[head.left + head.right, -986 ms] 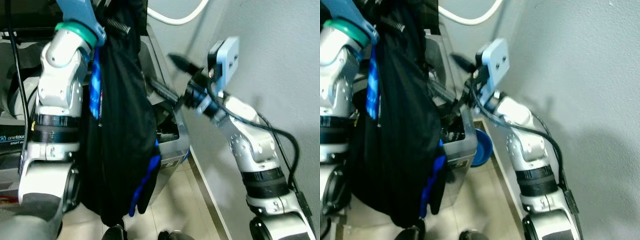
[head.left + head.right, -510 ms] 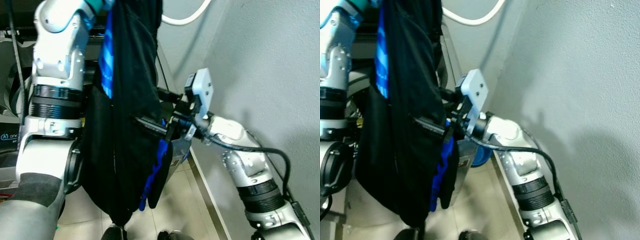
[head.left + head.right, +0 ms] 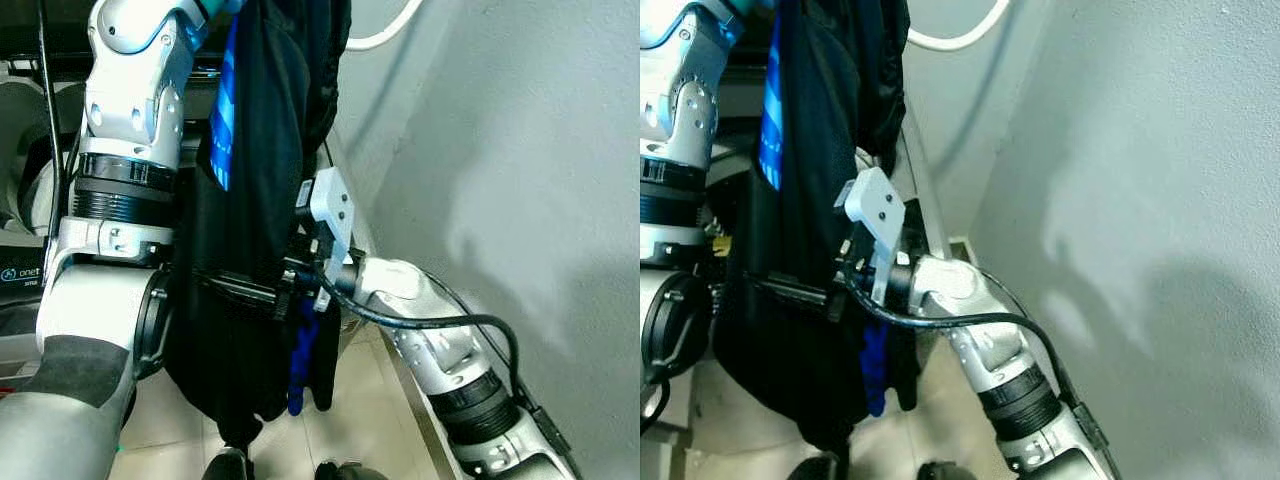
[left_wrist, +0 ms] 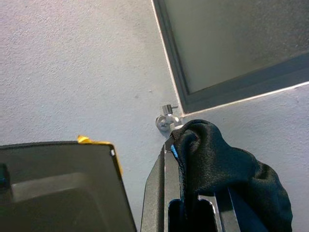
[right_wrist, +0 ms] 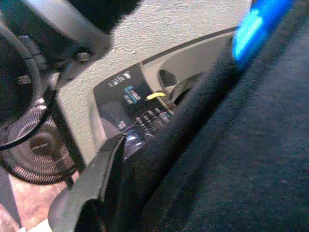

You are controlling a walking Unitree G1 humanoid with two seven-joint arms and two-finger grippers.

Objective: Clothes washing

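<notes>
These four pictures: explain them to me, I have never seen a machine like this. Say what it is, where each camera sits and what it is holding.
This is a humanoid robot with two silver arms, doing laundry. The two wide pictures come from cameras in its head, looking down. The other two come from cameras on its wrists, looking along its black fingers.

The left gripper, raised high, is shut on a black garment with blue stripes, which hangs down in front of the robot. The right gripper reaches across to the cloth's lower half; one black finger lies against the fabric, but I cannot tell whether it grips. The right wrist view shows a washing machine's control panel behind the cloth. A grey wall stands to the right.
</notes>
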